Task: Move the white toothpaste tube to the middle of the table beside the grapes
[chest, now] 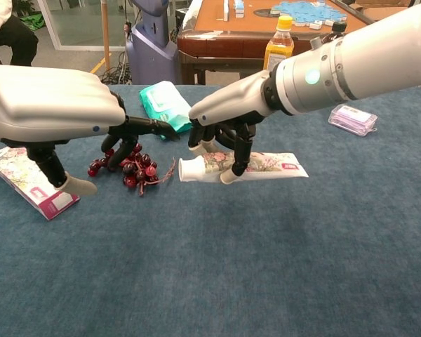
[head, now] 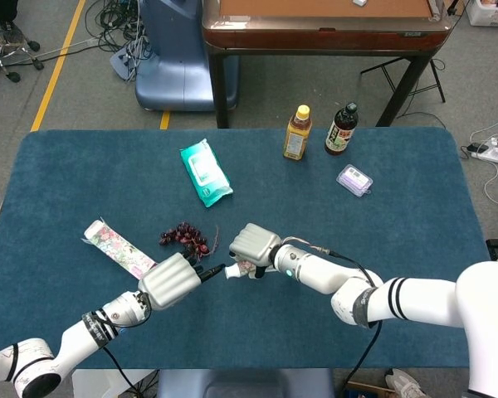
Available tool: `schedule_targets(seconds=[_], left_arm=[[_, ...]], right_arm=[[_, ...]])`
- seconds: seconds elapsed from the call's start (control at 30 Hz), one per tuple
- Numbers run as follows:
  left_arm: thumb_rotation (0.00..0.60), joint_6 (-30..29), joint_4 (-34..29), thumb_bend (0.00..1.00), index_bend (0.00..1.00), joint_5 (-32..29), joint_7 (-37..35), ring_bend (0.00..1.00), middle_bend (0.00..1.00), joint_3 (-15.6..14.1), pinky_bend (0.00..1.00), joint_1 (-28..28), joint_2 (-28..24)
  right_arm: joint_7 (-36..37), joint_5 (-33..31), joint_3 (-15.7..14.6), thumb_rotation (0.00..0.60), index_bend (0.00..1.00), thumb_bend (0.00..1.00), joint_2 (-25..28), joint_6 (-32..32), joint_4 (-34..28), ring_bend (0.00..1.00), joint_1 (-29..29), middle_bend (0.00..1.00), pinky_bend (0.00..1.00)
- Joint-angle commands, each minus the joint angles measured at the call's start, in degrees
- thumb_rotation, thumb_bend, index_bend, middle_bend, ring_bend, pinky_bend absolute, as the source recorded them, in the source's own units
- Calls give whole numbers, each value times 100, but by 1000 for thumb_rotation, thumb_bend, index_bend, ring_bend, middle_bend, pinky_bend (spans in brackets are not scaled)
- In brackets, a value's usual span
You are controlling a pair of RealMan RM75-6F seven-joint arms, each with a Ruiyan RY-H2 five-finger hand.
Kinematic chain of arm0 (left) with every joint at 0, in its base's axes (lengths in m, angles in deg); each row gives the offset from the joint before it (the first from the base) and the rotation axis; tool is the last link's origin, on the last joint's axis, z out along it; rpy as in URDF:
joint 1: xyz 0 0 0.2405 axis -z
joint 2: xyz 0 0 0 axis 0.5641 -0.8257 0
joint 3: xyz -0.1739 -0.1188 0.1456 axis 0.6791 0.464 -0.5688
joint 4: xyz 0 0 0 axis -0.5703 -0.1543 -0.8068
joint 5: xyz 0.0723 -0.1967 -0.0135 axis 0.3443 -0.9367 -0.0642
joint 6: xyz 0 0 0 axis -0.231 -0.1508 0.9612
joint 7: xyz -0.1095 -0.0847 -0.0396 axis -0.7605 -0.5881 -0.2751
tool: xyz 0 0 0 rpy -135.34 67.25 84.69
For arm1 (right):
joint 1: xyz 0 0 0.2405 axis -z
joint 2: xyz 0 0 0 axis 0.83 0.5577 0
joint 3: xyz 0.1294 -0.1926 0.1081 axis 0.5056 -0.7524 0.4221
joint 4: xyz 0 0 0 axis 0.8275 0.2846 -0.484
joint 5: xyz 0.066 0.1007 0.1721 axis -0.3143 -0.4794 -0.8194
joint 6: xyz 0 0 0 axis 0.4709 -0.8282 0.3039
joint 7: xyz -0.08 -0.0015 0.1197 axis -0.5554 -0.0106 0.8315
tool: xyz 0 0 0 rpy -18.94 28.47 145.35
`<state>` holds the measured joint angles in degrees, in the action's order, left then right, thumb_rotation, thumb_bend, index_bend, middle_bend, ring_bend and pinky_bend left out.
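Observation:
The white toothpaste tube (chest: pixel 266 164) has a flowered print and lies level, its cap (chest: pixel 189 169) pointing left, just right of the dark red grapes (chest: pixel 130 168). My right hand (chest: pixel 228 116) grips the tube near the cap end, fingers curled over it from above. In the head view this hand (head: pixel 251 245) hides most of the tube (head: pixel 232 272). My left hand (chest: pixel 56 112) hovers just in front of the grapes with fingers spread, holding nothing, and its fingertips (head: pixel 209 270) reach close to the cap. The grapes (head: pixel 185 239) lie just behind the left hand (head: pixel 173 280).
A flowered box (chest: pixel 28 179) lies at the left. A green wipes pack (head: pixel 205 172) lies behind the grapes. Two bottles (head: pixel 297 133) (head: pixel 341 129) stand at the far edge, with a small purple case (head: pixel 353 179) near them.

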<state>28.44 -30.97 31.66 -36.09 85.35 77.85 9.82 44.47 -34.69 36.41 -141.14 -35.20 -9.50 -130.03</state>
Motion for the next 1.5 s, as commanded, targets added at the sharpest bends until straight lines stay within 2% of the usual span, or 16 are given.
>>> schedule_targets(seconds=[0.03,0.53,1.5], left_arm=[[600,47,-15,204,60,-54,108,464,508,-62,262,76,57],[600,149,221,204,60,-392,363,464,508,-269,262,376,350],[600,142,418,204,60,-846,479,464,507,-616,260,683,479]], right_arm=[[-11,-74,-70,600,748,985,-40,29,47,624,-80,682,469],[62,-165,-317,600,757,985,-152,162,38,633,-244,687,468],[343,110,-393,600,807,1000,-125,239,4,650,-209,709,469]])
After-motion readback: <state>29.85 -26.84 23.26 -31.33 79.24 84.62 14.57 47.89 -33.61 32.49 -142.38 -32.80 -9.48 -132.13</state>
